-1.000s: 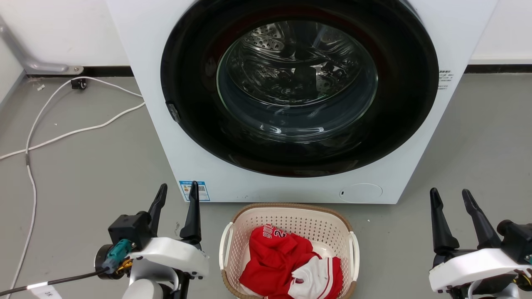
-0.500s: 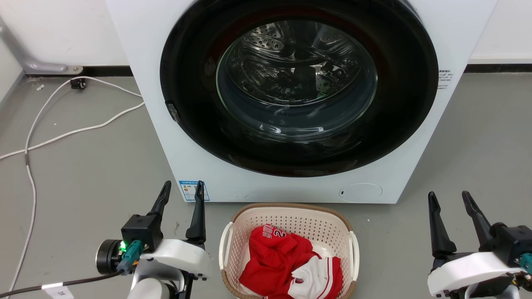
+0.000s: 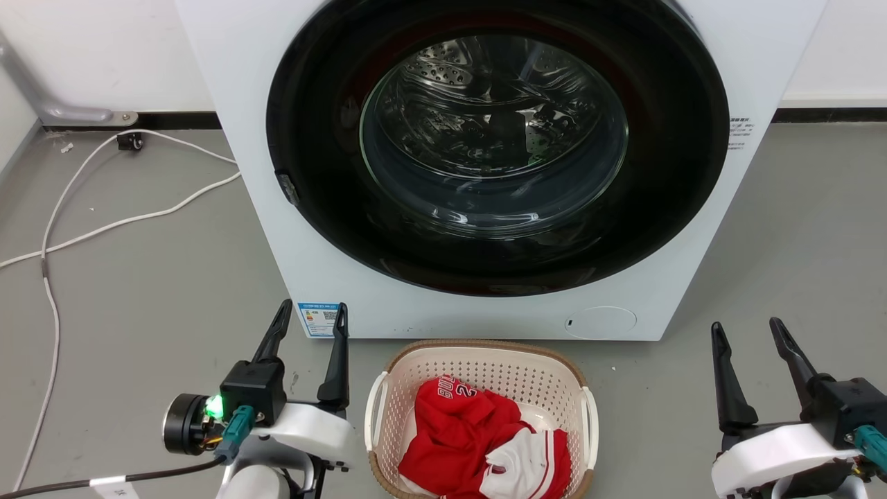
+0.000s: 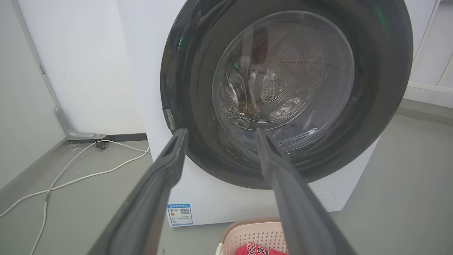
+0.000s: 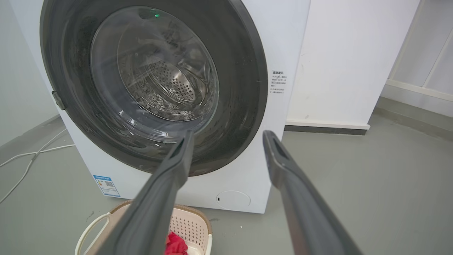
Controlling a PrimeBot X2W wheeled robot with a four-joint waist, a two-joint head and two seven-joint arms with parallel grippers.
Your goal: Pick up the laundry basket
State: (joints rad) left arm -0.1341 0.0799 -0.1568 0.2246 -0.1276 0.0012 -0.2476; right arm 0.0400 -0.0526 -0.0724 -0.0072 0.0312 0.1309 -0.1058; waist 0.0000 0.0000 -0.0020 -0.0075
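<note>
Both grippers, left gripper and right gripper, are spread, empty, flanking the laundry basket. Likely light, slightly flexy plastic. Grab the white side handles.

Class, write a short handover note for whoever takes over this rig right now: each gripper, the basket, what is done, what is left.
Left gripper: open, empty, left of the laundry basket, not touching.
Right gripper: open, empty, further off on its right.
Basket stands on the floor before the washing machine, red and white clothes inside.
Done: nothing gripped.
Left: take the white side handles, lift.
</note>
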